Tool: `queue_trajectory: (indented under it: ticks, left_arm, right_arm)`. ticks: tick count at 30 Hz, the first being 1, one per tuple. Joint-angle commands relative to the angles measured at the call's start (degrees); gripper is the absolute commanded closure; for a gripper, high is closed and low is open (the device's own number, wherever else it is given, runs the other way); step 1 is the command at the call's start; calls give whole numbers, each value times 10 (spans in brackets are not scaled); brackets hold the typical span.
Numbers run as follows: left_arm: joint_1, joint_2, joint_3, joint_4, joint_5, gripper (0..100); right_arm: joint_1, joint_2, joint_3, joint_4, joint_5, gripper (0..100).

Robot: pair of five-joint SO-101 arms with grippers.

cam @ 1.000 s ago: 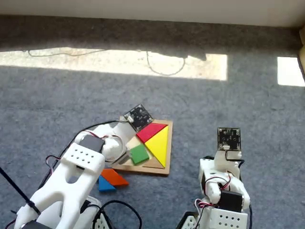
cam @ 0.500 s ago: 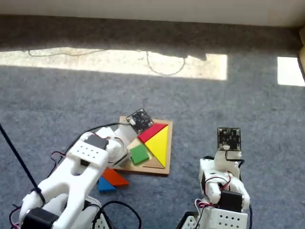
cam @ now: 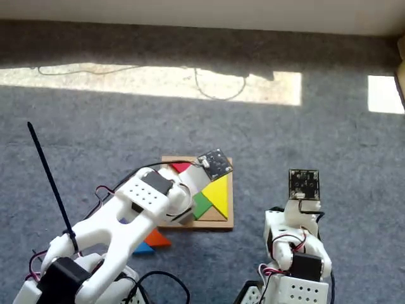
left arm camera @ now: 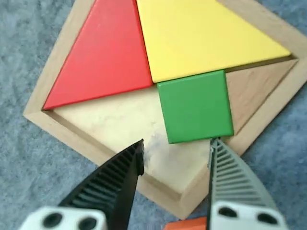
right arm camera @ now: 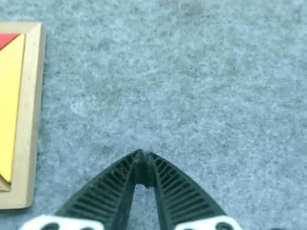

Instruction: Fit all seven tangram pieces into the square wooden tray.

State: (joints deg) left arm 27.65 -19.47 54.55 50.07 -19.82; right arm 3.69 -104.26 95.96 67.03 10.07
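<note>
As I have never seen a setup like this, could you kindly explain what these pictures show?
These are two small white robot arms side by side, the left arm and the right arm. The wide picture comes from a fixed camera looking down. The other two come from a camera on each arm's wrist. On the grey carpet lies a square wooden tray. It holds a red triangle, a yellow triangle and a green square. An orange piece and a blue piece lie outside it. The left gripper hangs open over the tray, holding nothing. The right gripper is shut over the carpet beside the tray.
</note>
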Motion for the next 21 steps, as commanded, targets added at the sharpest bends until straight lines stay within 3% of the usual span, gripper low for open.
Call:
queue_trajectory:
  ticks: [1, 6, 11, 17, 21]
  left_arm:
    - [9, 0, -44, 31, 6, 783]
    - [8, -24, -66, 70, 7, 783]
    - [5, -140, -70, 140, 8, 783]
    - [-84, -272, -66, 235, 1, 777]
    - [-139, -282, -53, 278, -59, 709]
  right_arm:
    - [7, -8, 54, -11, 4, 989]
    - [7, -8, 54, -11, 4, 989]
    - [7, -8, 54, -11, 4, 989]
    - [7, -8, 54, -11, 4, 989]
    - [7, -8, 54, -11, 4, 989]
